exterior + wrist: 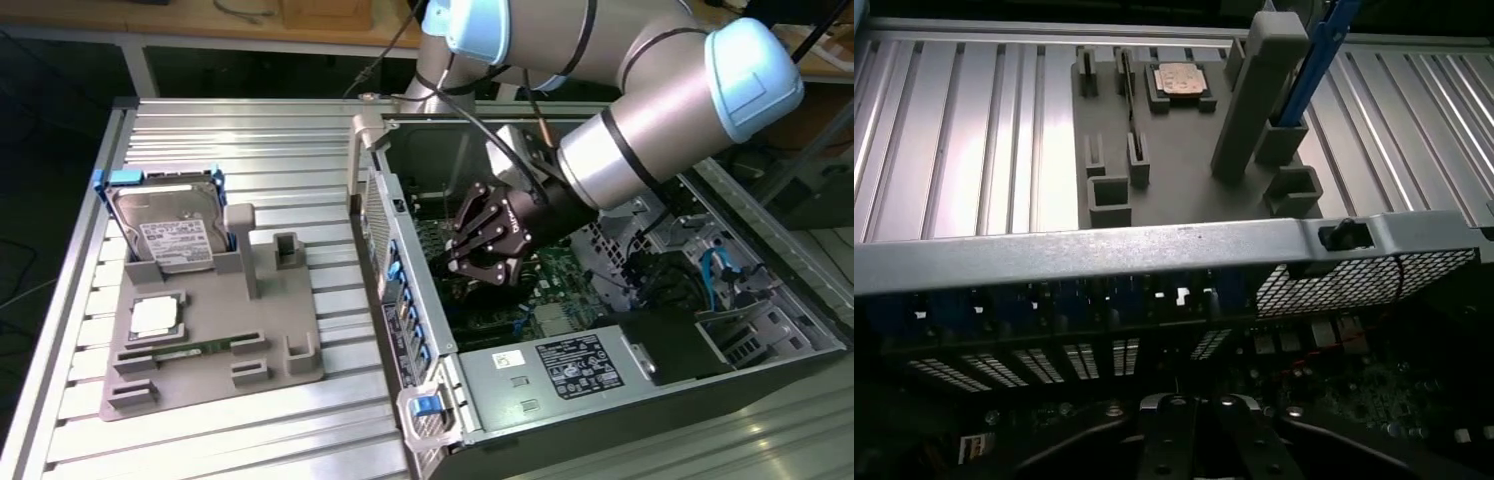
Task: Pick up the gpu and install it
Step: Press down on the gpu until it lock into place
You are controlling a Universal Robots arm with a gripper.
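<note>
My gripper (470, 272) is down inside the open computer case (534, 400), over the green motherboard (558, 272) and close to the wall with the blue slot latches (400, 300). In the wrist view the two dark fingers (1166, 440) meet at the gripper (1191, 405), shut, just behind the case's grey rim (1154, 250). The gpu is hidden; I cannot tell whether anything is pinched below the fingertips.
A grey holder (214, 340) lies on the slatted aluminium table, at the exterior view's left of the case. It carries the silver hard drive (167, 230) in its blue frame, a square chip (154, 315) and a green memory stick (200, 350). The same holder (1184, 170) appears beyond the rim. The silver-grey power supply (574, 365) fills the case's near corner.
</note>
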